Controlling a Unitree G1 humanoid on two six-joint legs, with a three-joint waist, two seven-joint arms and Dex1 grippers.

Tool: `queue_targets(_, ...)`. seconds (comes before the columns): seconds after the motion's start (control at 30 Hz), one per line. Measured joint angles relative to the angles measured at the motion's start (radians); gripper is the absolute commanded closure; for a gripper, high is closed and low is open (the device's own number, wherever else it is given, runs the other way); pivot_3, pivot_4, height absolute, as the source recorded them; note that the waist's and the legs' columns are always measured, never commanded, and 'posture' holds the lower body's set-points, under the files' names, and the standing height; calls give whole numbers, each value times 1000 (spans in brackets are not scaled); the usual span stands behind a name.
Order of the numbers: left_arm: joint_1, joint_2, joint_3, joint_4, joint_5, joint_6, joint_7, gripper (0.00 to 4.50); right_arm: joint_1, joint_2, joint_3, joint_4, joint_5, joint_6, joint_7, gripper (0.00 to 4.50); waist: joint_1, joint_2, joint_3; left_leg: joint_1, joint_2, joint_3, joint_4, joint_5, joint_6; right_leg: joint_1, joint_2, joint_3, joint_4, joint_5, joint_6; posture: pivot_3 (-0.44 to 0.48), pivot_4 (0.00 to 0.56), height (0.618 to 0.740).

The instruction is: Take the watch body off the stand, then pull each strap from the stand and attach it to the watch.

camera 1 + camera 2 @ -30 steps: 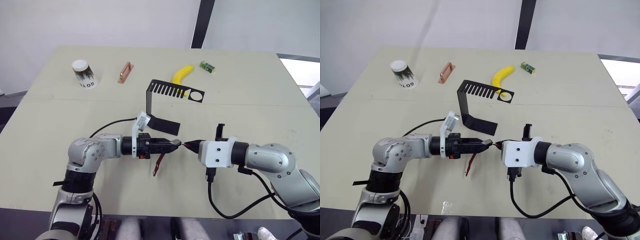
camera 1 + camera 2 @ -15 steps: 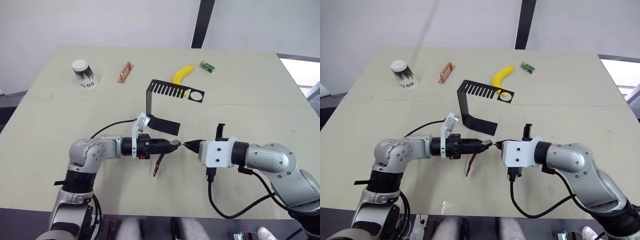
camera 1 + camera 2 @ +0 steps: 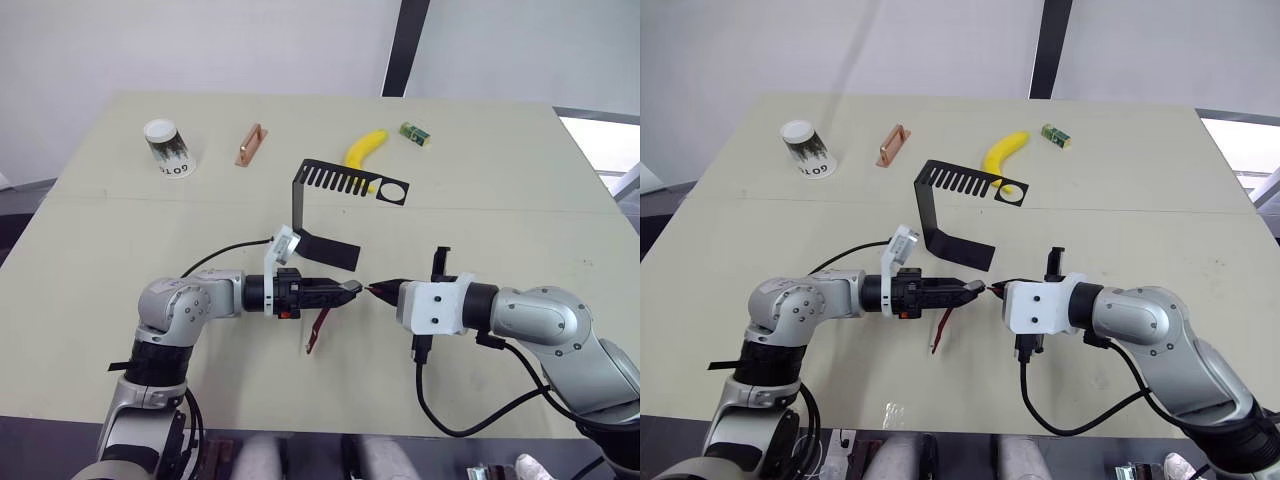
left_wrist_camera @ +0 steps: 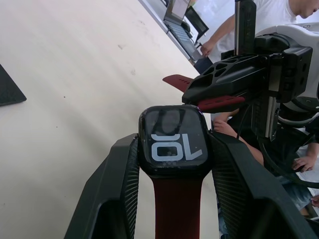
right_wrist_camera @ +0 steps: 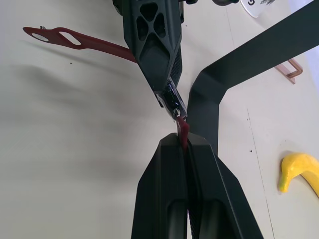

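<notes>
Nothing has shifted: left gripper [image 4: 172,164] clamps the watch body [image 4: 173,140]; right gripper [image 5: 186,144], pinching the second strap [image 5: 183,130], points its tip at the watch's free edge.

Left gripper [image 3: 352,287] and right gripper [image 3: 375,291] tip to tip above the beige table [image 3: 480,180]. Clamped between the left fingers: small black rounded-square watch body [image 4: 172,141], one narrow dark red strap [image 3: 318,330] hanging beneath it. Nipped in the right fingers: second dark red strap [image 5: 182,130], its end at the watch. Just behind the left gripper: thin black bent sheet-metal stand [image 3: 325,215]. Farther behind, well apart: yellow banana [image 3: 364,150], small green block [image 3: 415,134], copper-coloured handle [image 3: 250,144], white paper cup [image 3: 167,148].
</notes>
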Motion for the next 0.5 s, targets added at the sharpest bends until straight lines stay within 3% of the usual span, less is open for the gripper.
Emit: queue_targets(0.5,0,-11,1,0,-4,8,11,2905,0,4,0,0,-8,0,0,4500,0,0,0,0,0,0,0,0,0,0,0,0,0,0,0,0,150,740)
